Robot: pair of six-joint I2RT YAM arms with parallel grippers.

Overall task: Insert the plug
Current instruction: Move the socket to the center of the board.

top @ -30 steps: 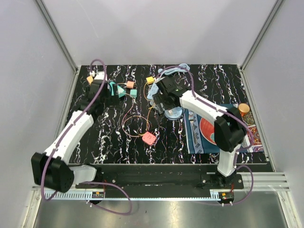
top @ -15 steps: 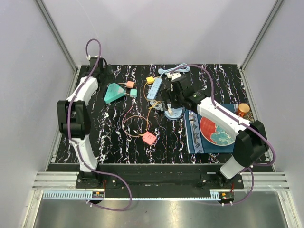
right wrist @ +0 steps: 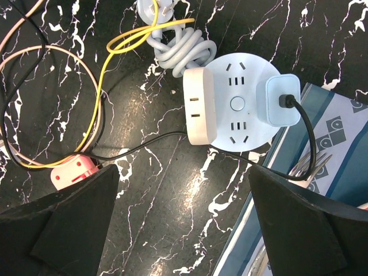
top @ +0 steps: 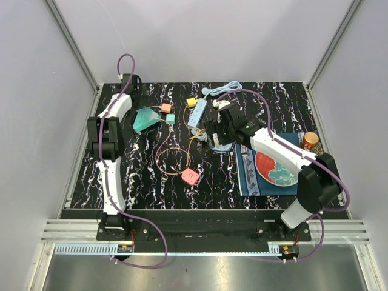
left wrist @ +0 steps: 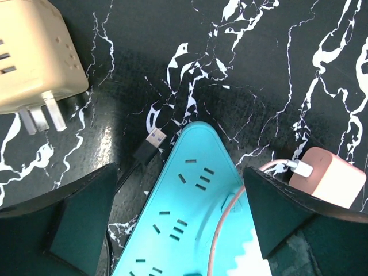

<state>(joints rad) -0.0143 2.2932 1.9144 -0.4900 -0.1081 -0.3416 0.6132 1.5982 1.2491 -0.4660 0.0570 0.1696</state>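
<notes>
The right end effector hangs wide open over the round socket, a white plug seated at its 9 o'clock. The left end effector is open above the teal strip.

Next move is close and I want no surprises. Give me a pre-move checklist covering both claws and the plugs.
1. Left claw open and empty: ok.
2. Right claw open and empty: ok.
3. Teal power strip sockets unoccupied: ok.
4. Pink cable clear of that strip: not ok, it lies across it.
5. Black USB plug lying loose beside it: ok.
6. Round strip has a spare socket: ok.
</notes>
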